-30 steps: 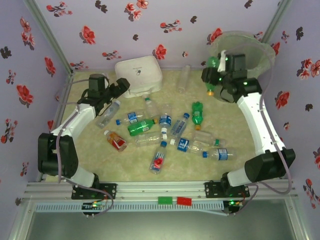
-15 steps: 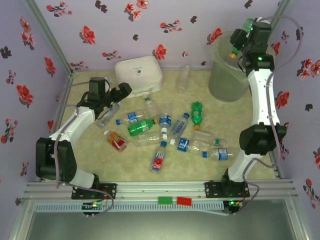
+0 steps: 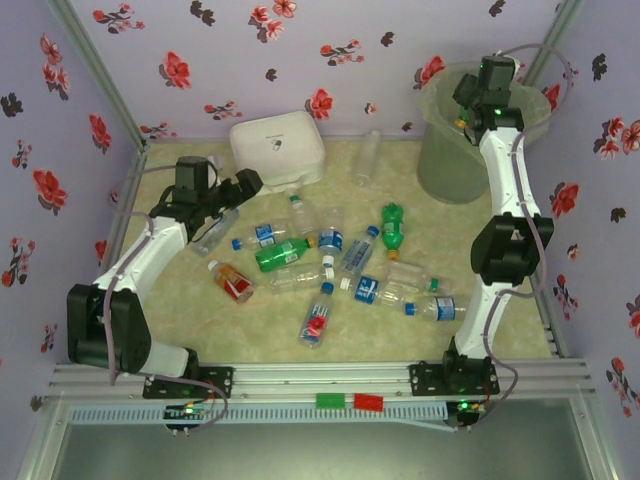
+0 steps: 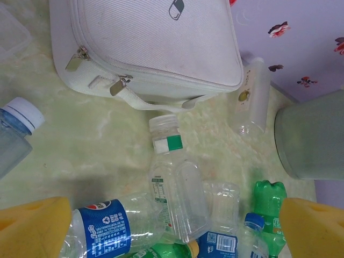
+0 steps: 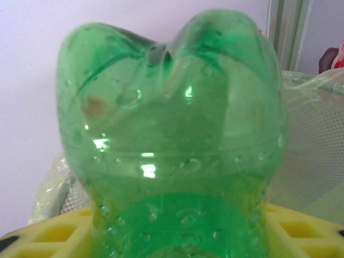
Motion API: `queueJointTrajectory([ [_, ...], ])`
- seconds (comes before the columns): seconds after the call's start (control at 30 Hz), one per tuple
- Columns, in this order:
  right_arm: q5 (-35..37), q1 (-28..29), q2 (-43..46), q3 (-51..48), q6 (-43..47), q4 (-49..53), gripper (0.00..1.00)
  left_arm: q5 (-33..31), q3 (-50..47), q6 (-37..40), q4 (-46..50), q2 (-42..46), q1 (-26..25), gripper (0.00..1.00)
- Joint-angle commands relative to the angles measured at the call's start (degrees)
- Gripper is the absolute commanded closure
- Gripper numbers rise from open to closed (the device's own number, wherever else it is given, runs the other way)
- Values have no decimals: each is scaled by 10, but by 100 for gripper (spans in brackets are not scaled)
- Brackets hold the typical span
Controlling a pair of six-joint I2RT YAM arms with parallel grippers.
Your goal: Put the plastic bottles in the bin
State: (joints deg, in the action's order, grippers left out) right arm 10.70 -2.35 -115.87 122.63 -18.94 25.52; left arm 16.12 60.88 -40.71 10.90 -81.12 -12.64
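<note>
My right gripper (image 3: 478,95) is raised over the bin (image 3: 445,150), a round translucent grey-green bucket at the far right. It is opening around a green plastic bottle (image 5: 172,134), base up between the yellow fingers (image 5: 48,236). My left gripper (image 3: 235,190) hangs open at the left, near a clear bottle (image 3: 215,232). Between its spread yellow fingers (image 4: 32,228) lie a clear bottle with a green-and-white neck band (image 4: 174,188) and a blue-labelled bottle (image 4: 102,228). Several more bottles lie mid-table, among them a green one (image 3: 280,255), another green one (image 3: 394,225) and a red-labelled one (image 3: 232,282).
A white zipped case (image 3: 278,150) sits at the back, just beyond the left gripper. A lone clear bottle (image 3: 368,157) lies by the far wall. Flowered walls close in the table on three sides. The bin's plastic liner (image 5: 317,140) shows behind the held bottle.
The right arm has swung across from the bin's near left edge to over its opening, carrying the green bottle. The left arm has barely moved.
</note>
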Motion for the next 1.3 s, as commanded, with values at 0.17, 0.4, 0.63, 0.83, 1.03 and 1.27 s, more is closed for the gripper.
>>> queueJointTrajectory([
  [0.17, 1, -4, -2, 66, 18, 23, 6, 0, -1, 18, 11, 21, -3, 0],
  [0.4, 0, 3, 37, 74, 12, 68, 5, -10, 16, 30, 11, 17, -1, 0],
  [0.63, 24, 71, 98, 9, 29, 135, 4, -16, 26, 33, -8, 15, 18, 0],
  [0.83, 76, 176, 156, -108, 5, 137, 0, -18, 22, 29, -10, 16, 49, 0],
  [1.03, 88, 260, 116, -138, -98, 178, 1, -25, 10, 24, -11, 15, 73, 0],
  [1.27, 58, 286, -6, -92, -122, 195, 0, -79, -8, -3, 2, 11, 102, 0],
])
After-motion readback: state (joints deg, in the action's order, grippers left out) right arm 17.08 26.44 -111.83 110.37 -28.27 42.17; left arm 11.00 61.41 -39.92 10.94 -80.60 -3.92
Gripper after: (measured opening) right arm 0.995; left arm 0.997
